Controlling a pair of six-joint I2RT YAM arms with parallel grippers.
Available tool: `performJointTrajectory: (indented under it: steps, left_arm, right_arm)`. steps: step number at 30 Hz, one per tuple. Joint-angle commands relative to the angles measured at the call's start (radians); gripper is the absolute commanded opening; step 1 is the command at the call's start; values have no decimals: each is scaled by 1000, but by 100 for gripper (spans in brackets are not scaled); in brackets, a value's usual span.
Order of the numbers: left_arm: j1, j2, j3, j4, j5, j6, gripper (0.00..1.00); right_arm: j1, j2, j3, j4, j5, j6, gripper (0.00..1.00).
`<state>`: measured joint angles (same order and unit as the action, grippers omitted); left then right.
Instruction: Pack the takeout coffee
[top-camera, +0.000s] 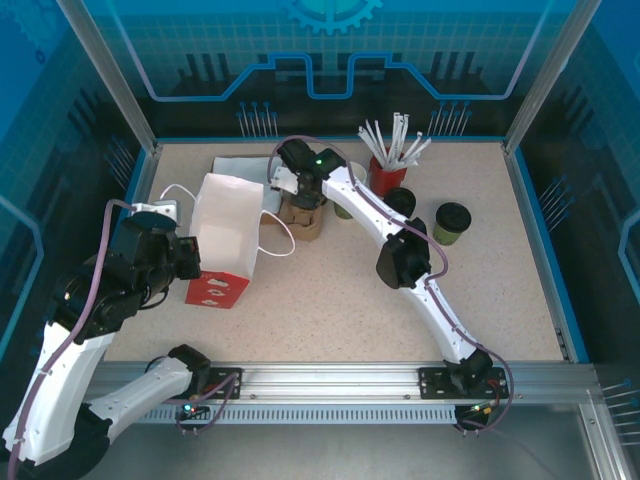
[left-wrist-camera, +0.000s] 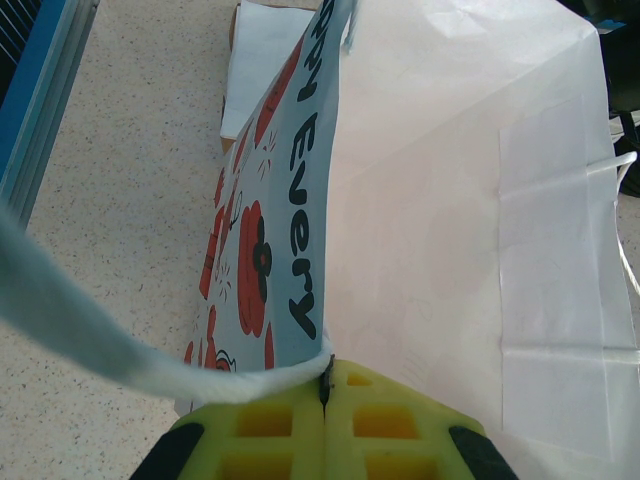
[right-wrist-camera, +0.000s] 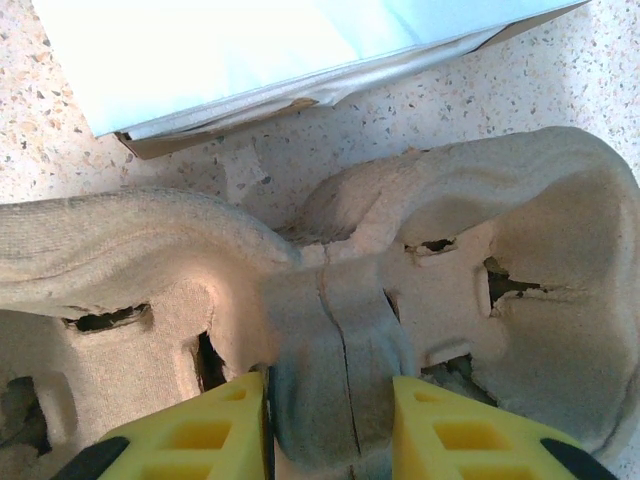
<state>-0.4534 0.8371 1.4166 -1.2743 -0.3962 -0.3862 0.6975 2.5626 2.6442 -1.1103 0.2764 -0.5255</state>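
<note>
Left gripper (left-wrist-camera: 325, 385) clamped on white bag (left-wrist-camera: 450, 200) rim, table's (top-camera: 330, 320) left side. Right gripper (right-wrist-camera: 330, 400) straddled pulp carrier's (right-wrist-camera: 450, 270) centre ridge. Lidded takeout coffee (top-camera: 452, 222) stood toward far-right corner.

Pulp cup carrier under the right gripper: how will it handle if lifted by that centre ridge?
Probably light: the pulp carrier is thin moulded fibre and its wells are empty. Likely fairly stiff but crushable: the ridge between the right gripper's open fingers shows a crack-like line, so a hard squeeze may split it. The surface looks rough, so slipping seems unlikely.
</note>
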Motion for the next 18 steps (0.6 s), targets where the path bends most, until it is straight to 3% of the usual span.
performJointTrajectory:
  steps: [1,18]
  left_arm:
    - [7,-2,-5,26,6,-6,0]
    - [7,-49,-2,23,54,-83,0]
  right_arm:
    - [-9,-66,17,-26,23,-91,33]
    - [-9,-190,22,-6,8,-85,31]
